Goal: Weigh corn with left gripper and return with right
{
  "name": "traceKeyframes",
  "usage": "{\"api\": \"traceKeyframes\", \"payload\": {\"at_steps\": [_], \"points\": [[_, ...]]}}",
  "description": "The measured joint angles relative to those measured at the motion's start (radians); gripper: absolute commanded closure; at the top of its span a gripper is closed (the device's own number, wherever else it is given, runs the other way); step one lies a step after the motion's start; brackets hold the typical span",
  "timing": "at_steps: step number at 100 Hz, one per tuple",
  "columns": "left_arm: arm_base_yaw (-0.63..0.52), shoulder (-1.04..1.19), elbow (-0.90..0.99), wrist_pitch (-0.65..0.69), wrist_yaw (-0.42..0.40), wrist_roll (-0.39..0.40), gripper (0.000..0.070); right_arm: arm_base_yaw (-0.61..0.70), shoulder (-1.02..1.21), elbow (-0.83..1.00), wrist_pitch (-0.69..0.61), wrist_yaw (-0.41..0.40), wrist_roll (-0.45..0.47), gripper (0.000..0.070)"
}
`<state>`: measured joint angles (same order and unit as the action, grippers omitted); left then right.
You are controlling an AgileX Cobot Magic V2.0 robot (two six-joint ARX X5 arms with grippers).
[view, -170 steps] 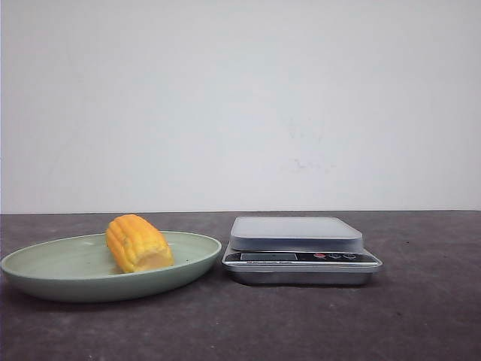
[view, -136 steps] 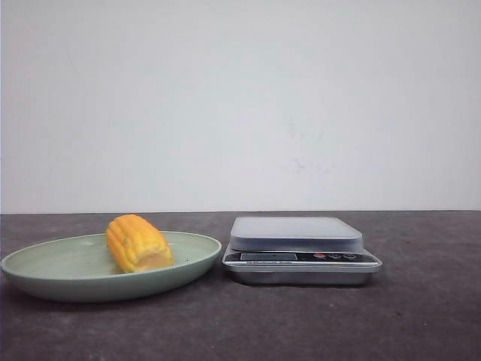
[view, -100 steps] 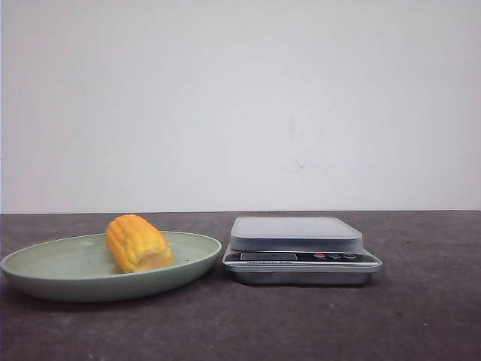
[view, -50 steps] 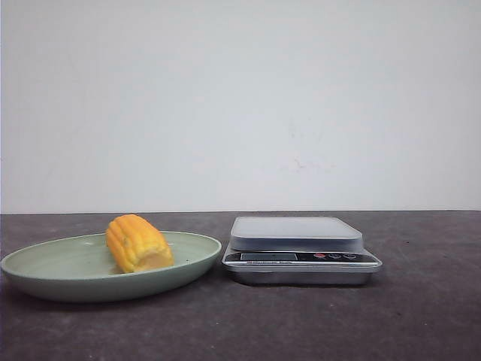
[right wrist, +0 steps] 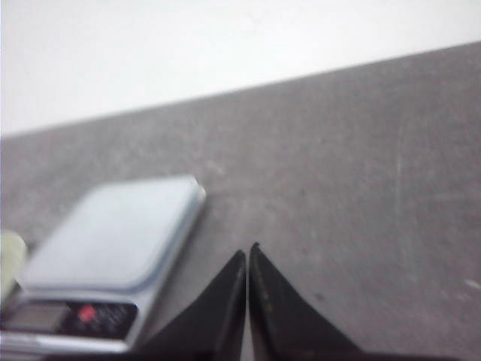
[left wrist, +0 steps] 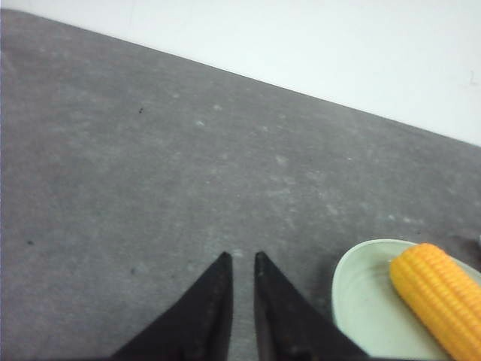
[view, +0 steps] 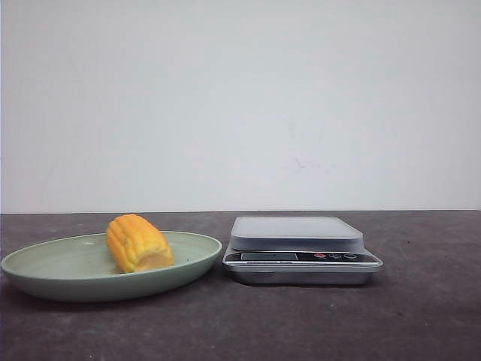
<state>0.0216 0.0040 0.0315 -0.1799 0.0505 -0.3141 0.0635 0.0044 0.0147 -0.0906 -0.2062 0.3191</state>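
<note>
- Left wrist view: the left gripper (left wrist: 240,259) is nearly closed, a thin gap between its fingertips, holding nothing, above bare bench (left wrist: 150,165).
- Beside and just ahead of it, the corn (left wrist: 440,297) lies on its side in the pale green plate (left wrist: 353,297), untouched.
- The right gripper (right wrist: 247,254) is pressed closed and empty; the scale (right wrist: 113,233) sits off to its side with a bare platform.
- Judgement: nothing is done yet. Picking, weighing and the return by the right gripper all remain.
</note>
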Motion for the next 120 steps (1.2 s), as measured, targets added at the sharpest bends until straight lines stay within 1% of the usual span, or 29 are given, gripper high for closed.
{"api": "traceKeyframes", "payload": {"at_steps": [8, 13, 20, 29, 38, 48, 59, 66, 73, 77, 79, 80, 82, 85, 87, 88, 89, 90, 92, 95, 97, 98, 110, 120], "points": [[0.000, 0.000, 0.001, 0.004, 0.024, -0.041, 0.0689, 0.000, 0.000, 0.000, 0.061, 0.000, 0.047, 0.0700], [0.000, 0.000, 0.005, 0.000, 0.027, -0.052, 0.0688, 0.000, 0.000, 0.010, 0.068, 0.012, 0.072, 0.0700], [0.000, 0.006, 0.040, -0.017, 0.024, -0.064, 0.0688, 0.000, 0.002, 0.050, 0.026, 0.055, 0.091, 0.0700], [0.000, 0.031, 0.135, -0.038, 0.004, -0.071, 0.0689, 0.000, 0.026, 0.143, -0.037, 0.121, 0.101, 0.0700], [0.000, 0.074, 0.262, -0.079, 0.001, -0.069, 0.0689, 0.000, 0.070, 0.261, -0.105, 0.150, 0.094, 0.0700], [0.000, 0.145, 0.410, -0.188, 0.001, -0.038, 0.0689, 0.000, 0.139, 0.406, -0.223, 0.158, 0.035, 0.0700], [0.000, 0.221, 0.560, -0.320, 0.001, 0.026, 0.0689, 0.000, 0.213, 0.549, -0.346, 0.164, -0.064, 0.0700], [0.000, 0.249, 0.621, -0.352, 0.001, 0.063, 0.0688, 0.000, 0.246, 0.599, -0.374, 0.166, -0.119, 0.0700], [-0.006, 0.259, 0.644, -0.359, 0.001, 0.088, 0.0680, 0.000, 0.266, 0.609, -0.378, 0.154, -0.154, 0.0700], [-0.009, 0.260, 0.644, -0.366, 0.002, 0.095, 0.0662, 0.000, 0.271, 0.609, -0.387, 0.138, -0.166, 0.0700], [-0.010, 0.260, 0.644, -0.373, 0.003, 0.098, 0.0641, 0.000, 0.272, 0.609, -0.393, 0.130, -0.170, 0.0696], [-0.011, 0.261, 0.644, -0.377, 0.003, 0.099, 0.0632, 0.000, 0.272, 0.609, -0.394, 0.127, -0.173, 0.0688], [-0.011, 0.262, 0.644, -0.382, 0.004, 0.103, 0.0588, 0.000, 0.273, 0.608, -0.395, 0.125, -0.176, 0.0663], [-0.011, 0.264, 0.644, -0.387, 0.006, 0.105, 0.0488, 0.000, 0.274, 0.608, -0.396, 0.124, -0.182, 0.0587], [-0.012, 0.265, 0.644, -0.391, 0.006, 0.106, 0.0405, 0.000, 0.274, 0.608, -0.396, 0.123, -0.184, 0.0509], [-0.012, 0.266, 0.644, -0.394, 0.006, 0.106, 0.0341, 0.000, 0.273, 0.608, -0.395, 0.122, -0.185, 0.0464], [-0.013, 0.266, 0.644, -0.396, 0.006, 0.106, 0.0298, 0.000, 0.273, 0.608, -0.395, 0.122, -0.186, 0.0414], [-0.013, 0.266, 0.644, -0.398, 0.006, 0.106, 0.0277, 0.000, 0.273, 0.608, -0.395, 0.122, -0.187, 0.0362], [-0.014, 0.266, 0.644, -0.402, 0.006, 0.106, 0.0206, 0.000, 0.273, 0.608, -0.394, 0.122, -0.190, 0.0259], [-0.014, 0.266, 0.644, -0.407, 0.006, 0.108, 0.0148, 0.000, 0.273, 0.608, -0.394, 0.122, -0.191, 0.0130], [-0.015, 0.266, 0.644, -0.409, 0.006, 0.110, 0.0138, 0.000, 0.273, 0.608, -0.394, 0.122, -0.191, 0.0086], [-0.016, 0.266, 0.644, -0.410, 0.006, 0.111, 0.0142, 0.000, 0.273, 0.608, -0.394, 0.122, -0.191, 0.0079], [-0.018, 0.266, 0.644, -0.415, 0.011, 0.113, 0.0145, 0.000, 0.273, 0.608, -0.392, 0.101, -0.191, 0.0086], [-0.022, 0.274, 0.644, -0.415, 0.055, 0.108, 0.0146, 0.000, 0.273, 0.608, -0.392, 0.083, -0.191, 0.0086]]}}
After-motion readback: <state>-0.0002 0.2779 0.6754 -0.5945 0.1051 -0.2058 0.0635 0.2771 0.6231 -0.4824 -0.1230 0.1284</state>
